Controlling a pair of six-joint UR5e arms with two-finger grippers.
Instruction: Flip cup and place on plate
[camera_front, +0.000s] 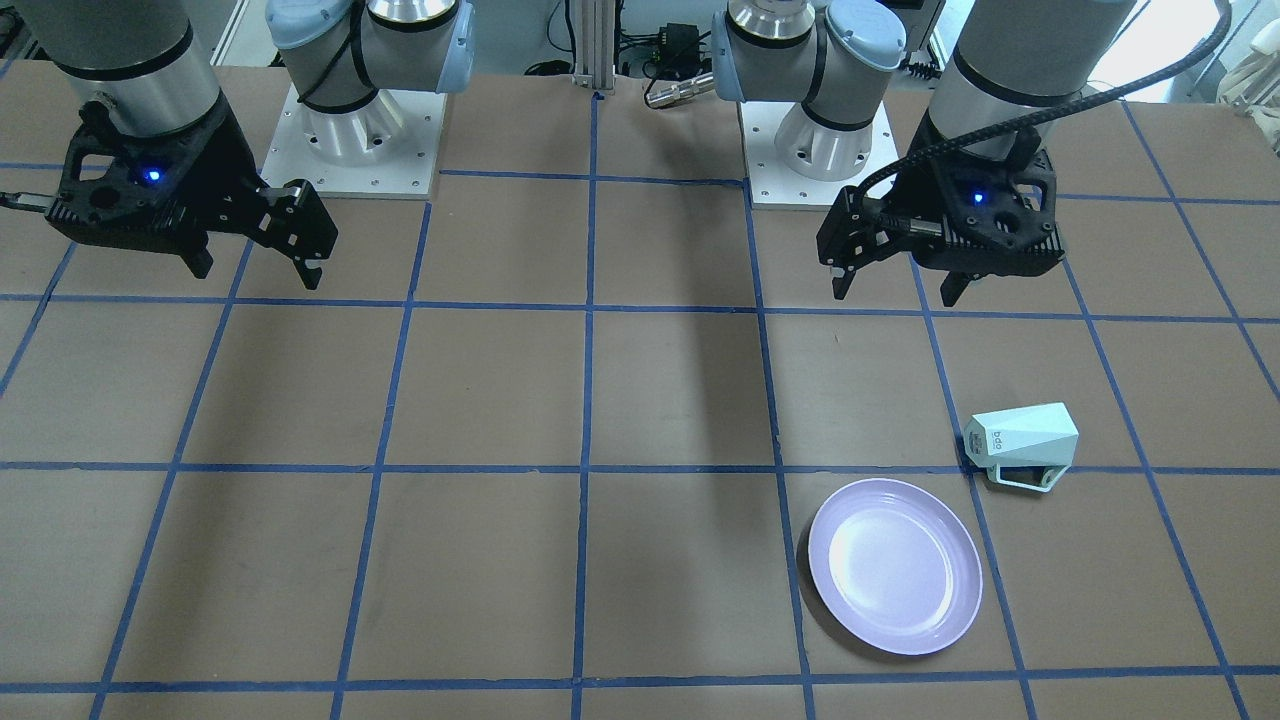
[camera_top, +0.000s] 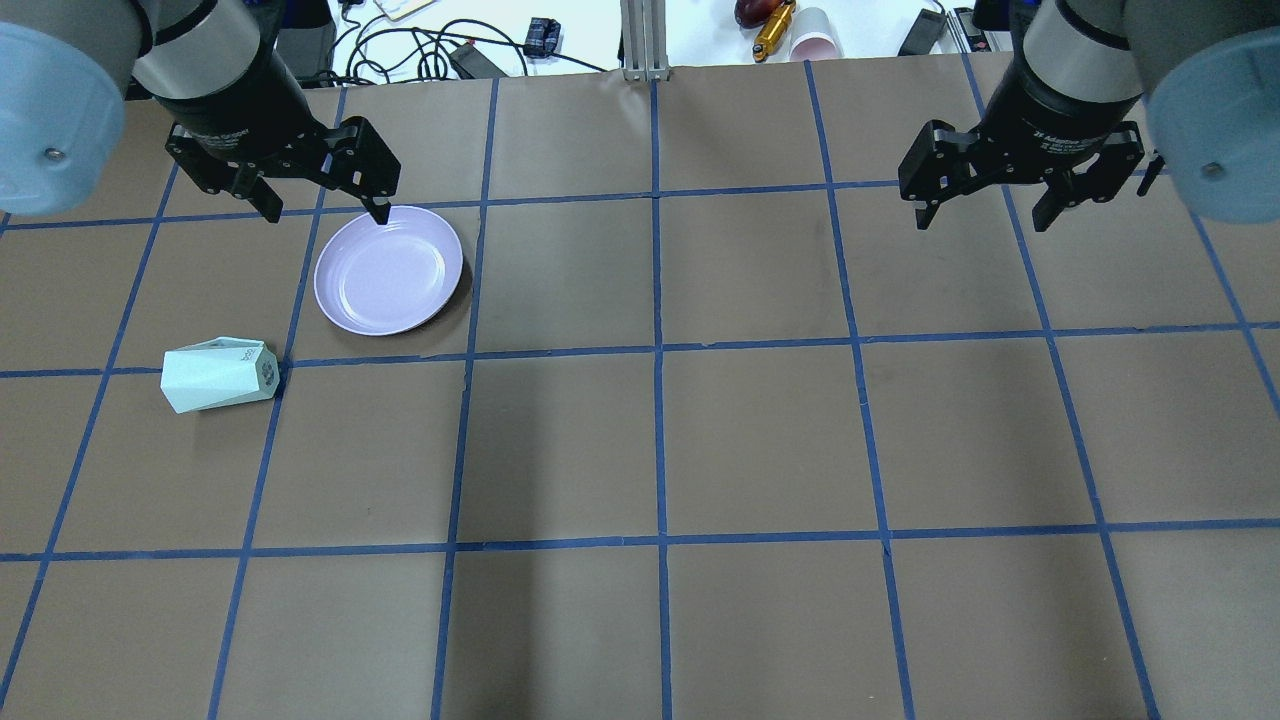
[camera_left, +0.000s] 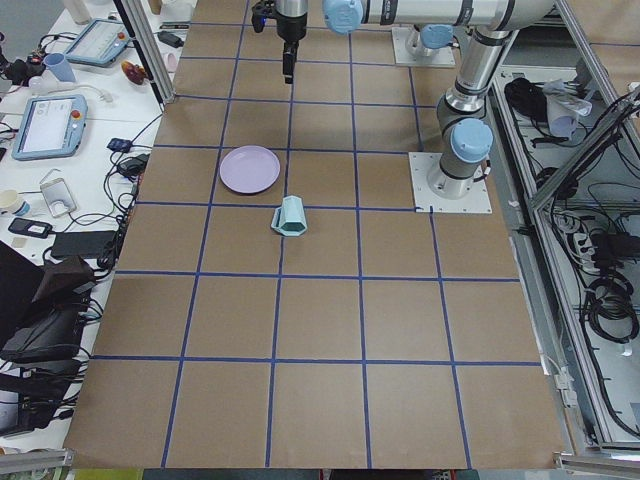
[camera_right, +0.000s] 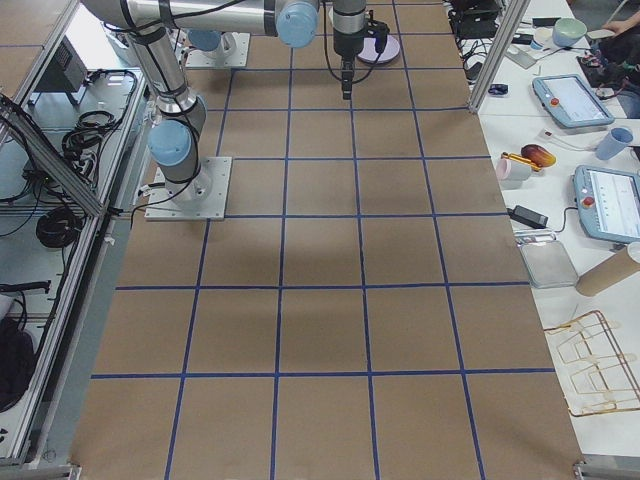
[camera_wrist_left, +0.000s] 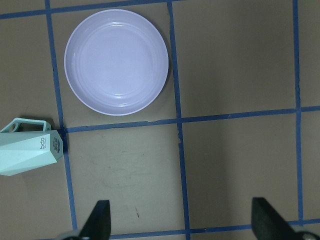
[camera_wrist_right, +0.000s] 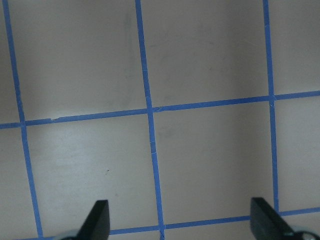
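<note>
Seen from overhead, the cup (camera_top: 218, 375) lies on its side on the bench (camera_top: 760, 440) at middle left. The plate (camera_top: 388, 270) is just up and right of it, not touching. The left pincer (camera_top: 327, 212) is at upper left above the plate's top edge, and the right pincer (camera_top: 981, 220) is at upper right, well apart.

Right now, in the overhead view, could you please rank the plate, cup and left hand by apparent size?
Left hand and plate: close, and the hand sits nearer the camera, so unranked.
Cup: smallest.
</note>
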